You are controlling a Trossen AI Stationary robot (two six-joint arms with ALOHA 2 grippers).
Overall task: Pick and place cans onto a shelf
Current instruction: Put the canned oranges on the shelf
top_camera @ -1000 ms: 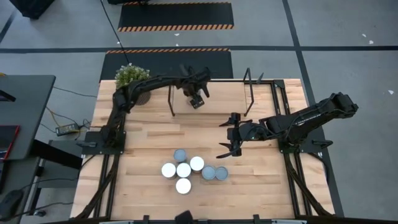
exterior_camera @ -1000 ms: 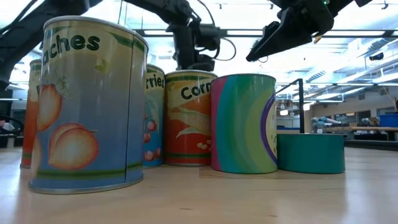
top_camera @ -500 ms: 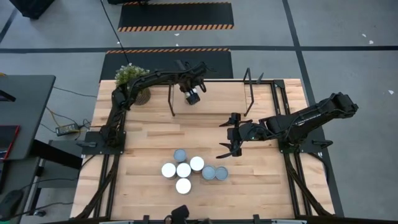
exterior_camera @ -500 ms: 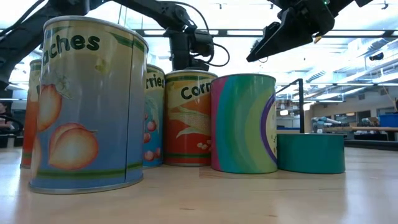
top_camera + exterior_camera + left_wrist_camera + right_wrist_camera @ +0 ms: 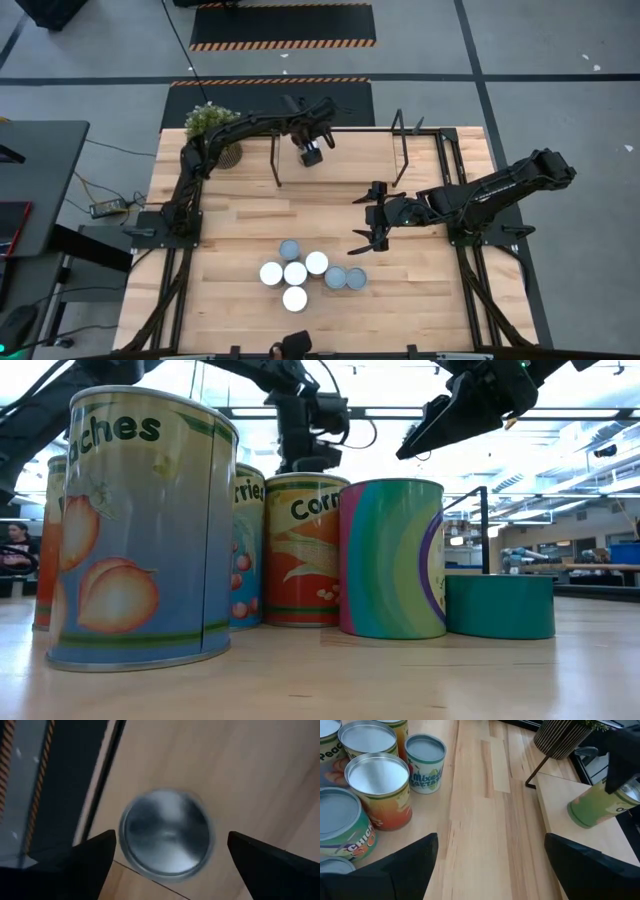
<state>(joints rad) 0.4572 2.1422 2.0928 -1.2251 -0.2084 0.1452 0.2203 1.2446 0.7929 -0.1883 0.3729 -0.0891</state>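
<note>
Left gripper (image 5: 313,152) hangs over the shelf (image 5: 345,157) at the far side of the surface (image 5: 240,225), jaws released and spread wide above a green can (image 5: 594,808) standing upright on the shelf board, its grey top (image 5: 166,834) sitting between the fingers without touching them. Right gripper (image 5: 367,222) waits mid-surface, jaws apart and empty. Seven more cans (image 5: 296,272) stand clustered near the front edge (peaches and corn labels face the low camera). A potted plant (image 5: 213,127) sits at the far left corner.
</note>
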